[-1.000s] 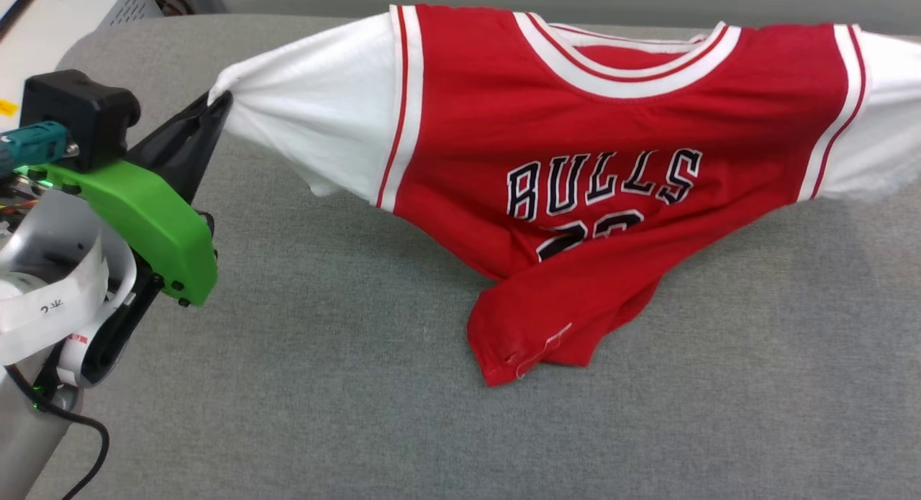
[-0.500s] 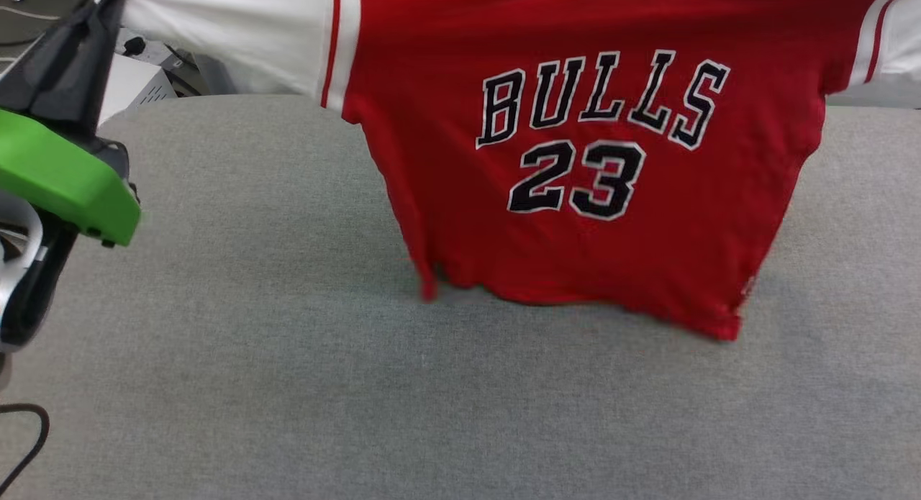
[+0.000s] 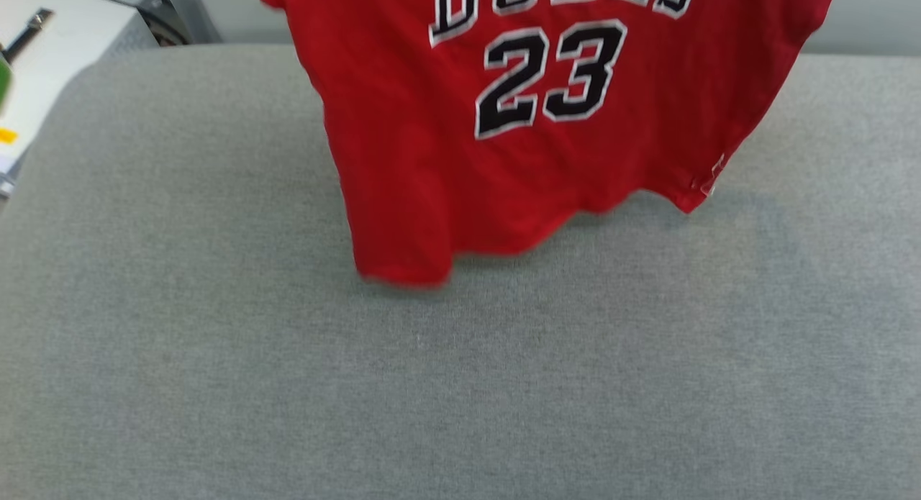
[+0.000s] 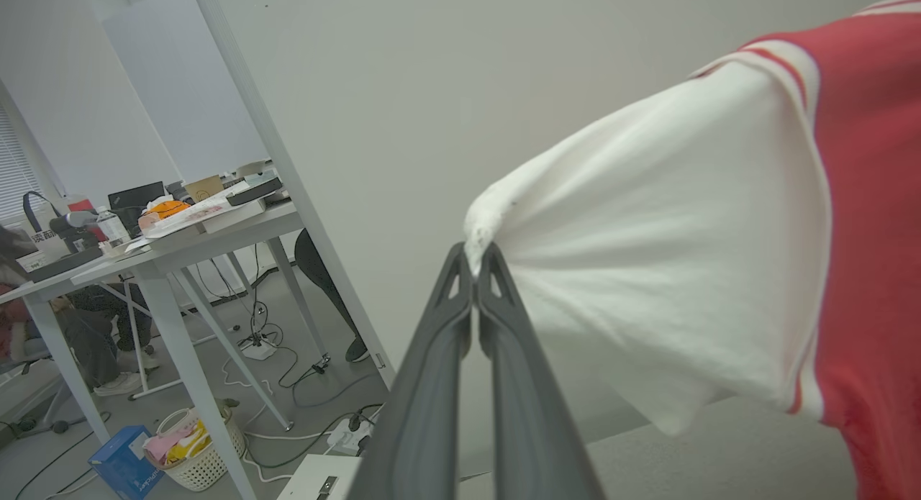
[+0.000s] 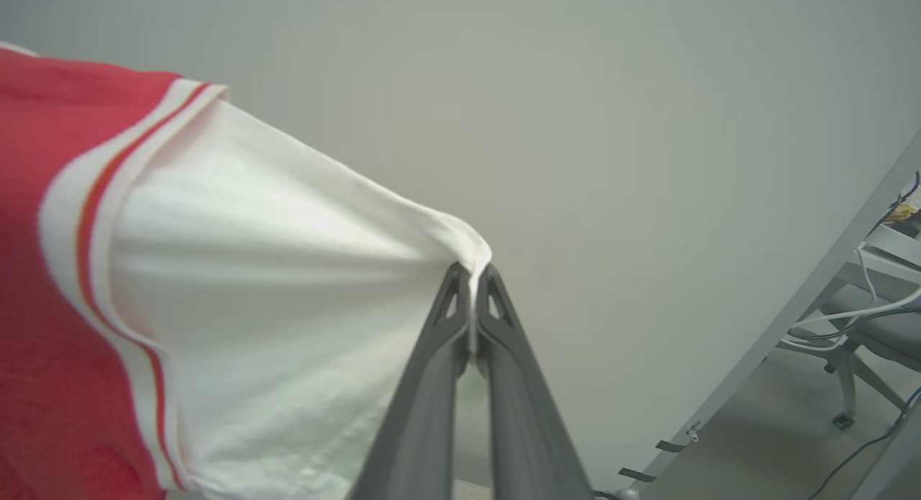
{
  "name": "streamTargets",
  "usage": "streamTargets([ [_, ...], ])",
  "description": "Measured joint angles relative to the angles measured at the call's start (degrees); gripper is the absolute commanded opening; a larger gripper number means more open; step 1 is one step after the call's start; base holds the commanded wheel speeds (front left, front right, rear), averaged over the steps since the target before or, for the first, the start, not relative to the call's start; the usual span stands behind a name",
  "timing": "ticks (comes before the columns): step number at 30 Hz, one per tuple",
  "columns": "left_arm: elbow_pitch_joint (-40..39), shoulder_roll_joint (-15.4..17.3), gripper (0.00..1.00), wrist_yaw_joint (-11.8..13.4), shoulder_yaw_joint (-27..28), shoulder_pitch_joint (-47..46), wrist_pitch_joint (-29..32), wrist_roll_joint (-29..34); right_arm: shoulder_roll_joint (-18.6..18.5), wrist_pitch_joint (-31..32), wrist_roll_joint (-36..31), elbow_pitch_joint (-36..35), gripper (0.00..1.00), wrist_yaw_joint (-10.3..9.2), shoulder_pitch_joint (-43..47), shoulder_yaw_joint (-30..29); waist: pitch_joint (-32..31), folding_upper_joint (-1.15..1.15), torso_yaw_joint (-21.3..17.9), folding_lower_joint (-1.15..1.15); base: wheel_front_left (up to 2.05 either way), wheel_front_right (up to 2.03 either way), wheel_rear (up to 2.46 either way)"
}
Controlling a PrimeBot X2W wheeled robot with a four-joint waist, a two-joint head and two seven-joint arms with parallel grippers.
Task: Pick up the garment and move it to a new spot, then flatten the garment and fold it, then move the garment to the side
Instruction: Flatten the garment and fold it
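The garment (image 3: 446, 169), a red jersey with a black "23", hangs in the air above the grey table (image 3: 460, 385), its hem clear of the surface or barely off it. In the left wrist view my left gripper (image 4: 475, 266) is shut on the tip of a white sleeve (image 4: 647, 270) of the garment. In the right wrist view my right gripper (image 5: 471, 277) is shut on the tip of the other white sleeve (image 5: 273, 270). The shirt is stretched between the two grips. Its collar and upper lettering are cut off at the top of the head view.
A white unit (image 3: 50, 61) stands past the table's far left corner. Beyond it are desks (image 4: 165, 248), cables and a small basket (image 4: 194, 450) on the floor. A pale wall (image 5: 611, 126) rises behind the table.
Both grippers have lifted the garment off the table; it went from lying crumpled to hanging full length, its hem swinging. My left gripper has left the head view, which has also shifted.
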Motion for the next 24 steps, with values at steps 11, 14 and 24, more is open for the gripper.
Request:
streamTargets([
  [11, 18.5, -3.9, 0.00, -6.9, -3.2, -25.0, -2.2, 5.0, 3.5, -10.1, -5.8, 12.6, 0.00, 0.07, -20.8, 1.6, 12.0, 0.00, -0.5, 0.01, 0.00, 0.00, 0.00],
  [14, 24.7, -6.4, 0.00, -7.8, -4.8, -31.5, -4.0, 7.2, 6.2, -12.5, -8.5, 16.7, 0.00, 0.05, -26.6, 1.4, 15.6, 0.00, -0.7, 0.01, 0.00, 0.00, 0.00],
  [24, 41.1, -13.4, 0.00, -9.5, -7.8, -48.0, -12.1, 11.7, 12.7, -23.1, -19.7, 29.4, 0.00, 0.05, -40.7, -4.6, 26.0, 0.00, -1.2, 0.02, 0.00, 0.00, 0.00],
])
